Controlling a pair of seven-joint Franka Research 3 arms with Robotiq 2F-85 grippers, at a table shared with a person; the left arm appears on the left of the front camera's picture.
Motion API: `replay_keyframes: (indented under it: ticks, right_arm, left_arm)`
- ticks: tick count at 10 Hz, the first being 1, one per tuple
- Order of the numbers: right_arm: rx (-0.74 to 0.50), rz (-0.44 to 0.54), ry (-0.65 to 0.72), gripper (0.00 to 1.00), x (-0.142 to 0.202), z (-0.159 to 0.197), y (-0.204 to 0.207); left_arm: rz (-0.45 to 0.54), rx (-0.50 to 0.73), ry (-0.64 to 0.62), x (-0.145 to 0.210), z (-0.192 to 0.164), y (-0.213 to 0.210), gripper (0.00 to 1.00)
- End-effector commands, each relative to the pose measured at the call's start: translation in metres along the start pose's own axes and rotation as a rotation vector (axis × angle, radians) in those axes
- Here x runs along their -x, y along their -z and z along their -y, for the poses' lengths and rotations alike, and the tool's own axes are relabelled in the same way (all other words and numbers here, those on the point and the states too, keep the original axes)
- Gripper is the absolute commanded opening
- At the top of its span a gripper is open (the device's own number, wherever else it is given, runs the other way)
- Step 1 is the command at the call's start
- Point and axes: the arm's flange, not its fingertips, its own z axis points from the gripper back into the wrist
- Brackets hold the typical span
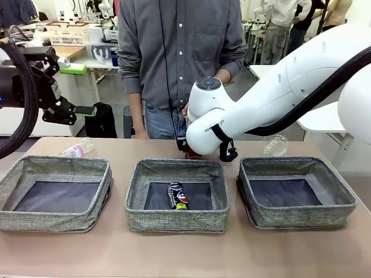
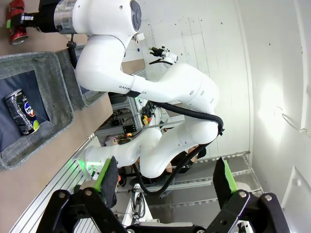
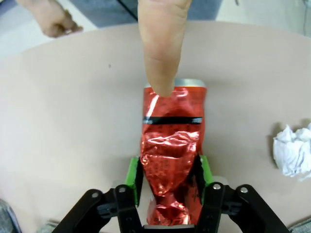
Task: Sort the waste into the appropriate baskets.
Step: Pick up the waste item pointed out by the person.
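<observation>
The right pincer [image 3: 168, 171] grips the red can [image 3: 172, 136], which lies on the table [image 3: 73, 121] under a person's finger [image 3: 160, 53]. The left pincer [image 2: 165, 167] hangs wide. Next, I think, it must lift the can and carry it to the middle basket [image 1: 177, 219], where a dark can [image 1: 177, 196] lies.

Right arm [image 1: 278, 92] hides most of the red can [image 1: 193, 154].

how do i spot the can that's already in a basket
Take the middle basket of the three in a row on the table. The dark printed can lies on its floor; the red can sits outside, behind it.
</observation>
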Motion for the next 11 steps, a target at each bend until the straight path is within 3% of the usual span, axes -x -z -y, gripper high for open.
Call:
replay_keyframes:
  ticks: [1, 2, 3, 4, 8, 11]
  right_arm:
    - [-0.005, 0.026, -0.021, 0.38, 0.001, 0.001, 0.000]
    - [-0.004, 0.024, -0.020, 0.20, 0.001, 0.002, 0.000]
    - [-0.005, 0.028, -0.016, 0.18, 0.002, 0.002, 0.000]
    - [-0.004, 0.039, -0.027, 0.33, 0.002, 0.003, 0.000]
    - [-0.007, 0.045, -0.013, 0.33, 0.002, 0.007, -0.004]
    - [-0.061, 0.030, 0.027, 0.33, 0.001, 0.036, -0.061]
  left_arm:
    - [0.013, 0.021, -0.011, -0.001, 0.005, 0.001, 1.00]
    - [0.013, 0.021, -0.011, -0.001, 0.005, 0.001, 1.00]
    - [0.013, 0.021, -0.011, -0.001, 0.005, 0.001, 1.00]
    - [0.013, 0.021, -0.011, -0.001, 0.005, 0.001, 1.00]
    - [0.013, 0.021, -0.011, -0.001, 0.005, 0.001, 1.00]
    - [0.013, 0.021, -0.011, -0.001, 0.005, 0.001, 1.00]
